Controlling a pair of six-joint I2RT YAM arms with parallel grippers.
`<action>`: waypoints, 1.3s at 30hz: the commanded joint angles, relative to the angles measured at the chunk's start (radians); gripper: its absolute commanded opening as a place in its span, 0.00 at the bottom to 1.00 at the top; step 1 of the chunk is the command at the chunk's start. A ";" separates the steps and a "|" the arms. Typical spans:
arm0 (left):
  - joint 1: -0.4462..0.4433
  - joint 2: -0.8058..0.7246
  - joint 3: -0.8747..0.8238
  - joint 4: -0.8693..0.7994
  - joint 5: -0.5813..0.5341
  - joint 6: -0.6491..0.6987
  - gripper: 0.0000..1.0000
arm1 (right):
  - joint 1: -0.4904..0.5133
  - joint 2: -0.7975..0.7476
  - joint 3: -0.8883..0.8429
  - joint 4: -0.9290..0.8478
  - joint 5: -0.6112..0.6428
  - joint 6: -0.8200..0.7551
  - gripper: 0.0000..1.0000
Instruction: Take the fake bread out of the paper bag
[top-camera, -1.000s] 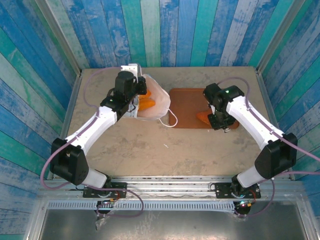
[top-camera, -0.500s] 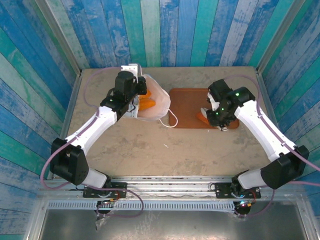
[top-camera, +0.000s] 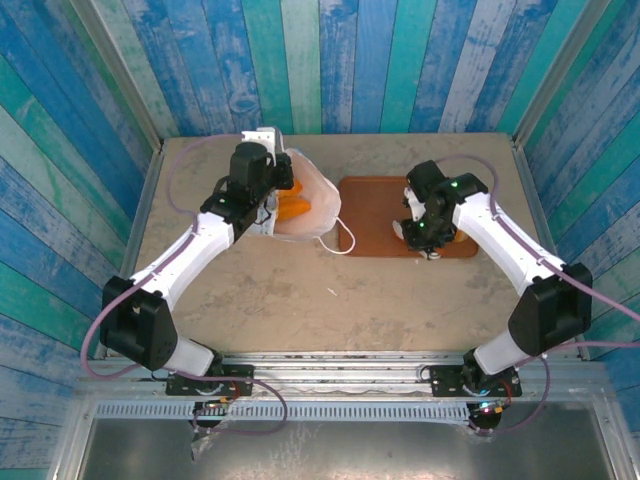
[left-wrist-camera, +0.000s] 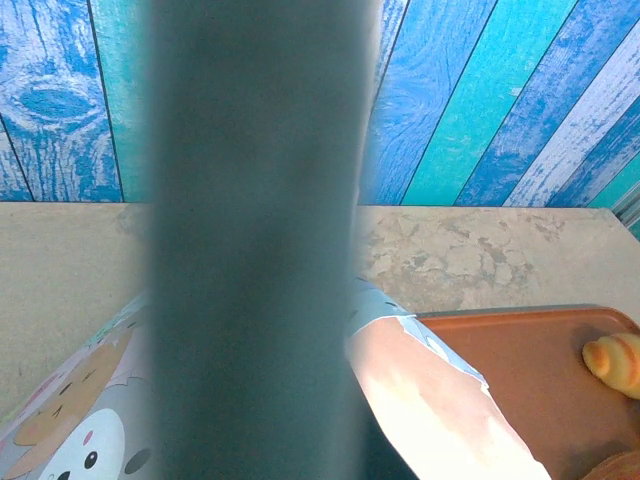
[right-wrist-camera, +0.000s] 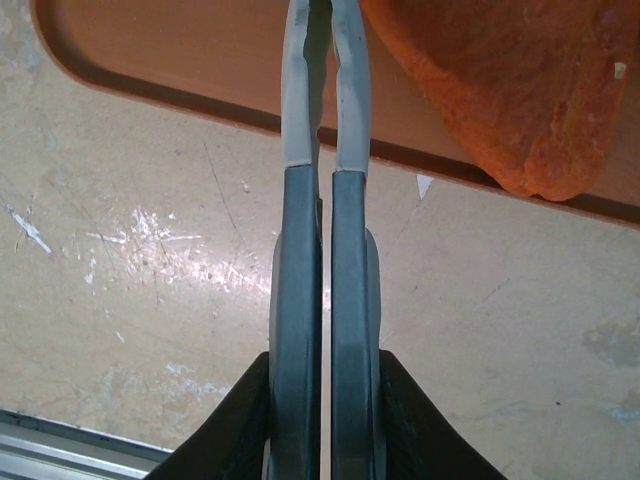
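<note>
The white paper bag (top-camera: 312, 205) lies on its side at the back left with its mouth facing the tray. Orange fake bread (top-camera: 290, 208) shows inside it. My left gripper (top-camera: 262, 200) sits at the bag's left rim, shut on the paper. In the left wrist view a dark blurred finger (left-wrist-camera: 250, 250) stands in front of the lit bag wall (left-wrist-camera: 440, 400). One orange loaf (right-wrist-camera: 510, 90) lies on the brown tray (right-wrist-camera: 180, 50), and a small bun (left-wrist-camera: 615, 360) lies there too. My right gripper (right-wrist-camera: 321, 30) is partly open and empty just left of that loaf, over the tray's near edge.
The tray (top-camera: 375, 215) lies right of the bag, and a white cord handle (top-camera: 343, 240) trails onto its left edge. Blue and teal plank walls close in the back and sides. Bare tabletop (top-camera: 320, 300) stretches in front of the bag and tray.
My right gripper has partly closed with nothing in it and shifted a little left, away from the loaf on the tray. The left arm and the bag have not moved.
</note>
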 joint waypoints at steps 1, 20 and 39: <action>-0.002 -0.062 -0.017 0.017 -0.028 -0.005 0.00 | -0.018 0.016 -0.009 0.039 -0.032 -0.007 0.25; -0.002 -0.059 -0.019 0.016 -0.018 -0.016 0.00 | -0.028 0.113 -0.047 0.081 -0.074 -0.018 0.24; -0.001 -0.073 -0.030 0.025 -0.012 -0.017 0.00 | -0.029 0.083 -0.064 0.045 0.018 0.032 0.25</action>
